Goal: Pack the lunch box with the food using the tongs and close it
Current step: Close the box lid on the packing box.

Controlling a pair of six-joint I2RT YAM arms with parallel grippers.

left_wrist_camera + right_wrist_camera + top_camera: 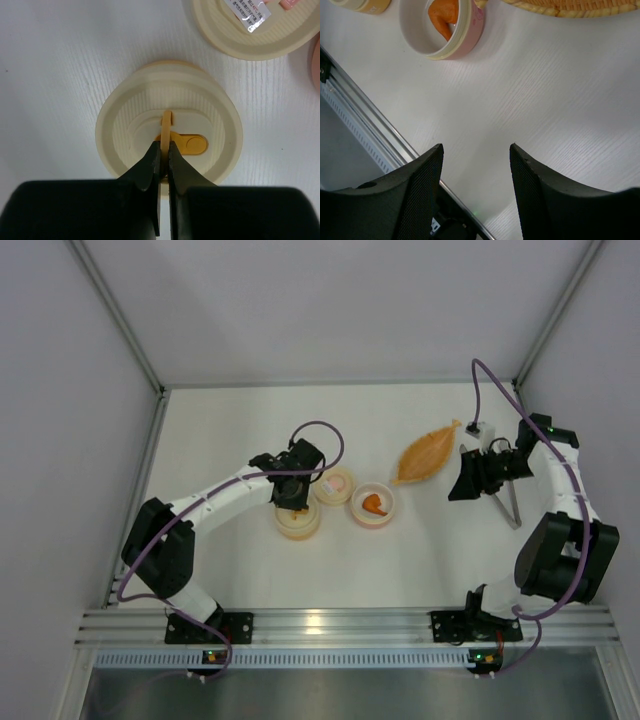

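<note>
The yellow-orange tub (298,524) of the lunch box stands with its cream lid (125,135) on top. My left gripper (164,146) is shut on that lid's upright orange tab (167,120); in the top view the left gripper (292,490) hangs right over the tub. The pink tub (372,506) stands open with an orange wedge of food (442,19) inside. Its cream lid (335,485) lies beside it. The tongs (510,508) lie on the table under my right arm. My right gripper (476,147) is open and holds nothing, above bare table.
An orange leaf-shaped dish (428,453) lies between the tubs and the right gripper (462,480). A metal rail (340,625) runs along the table's near edge, and white walls close in the other sides.
</note>
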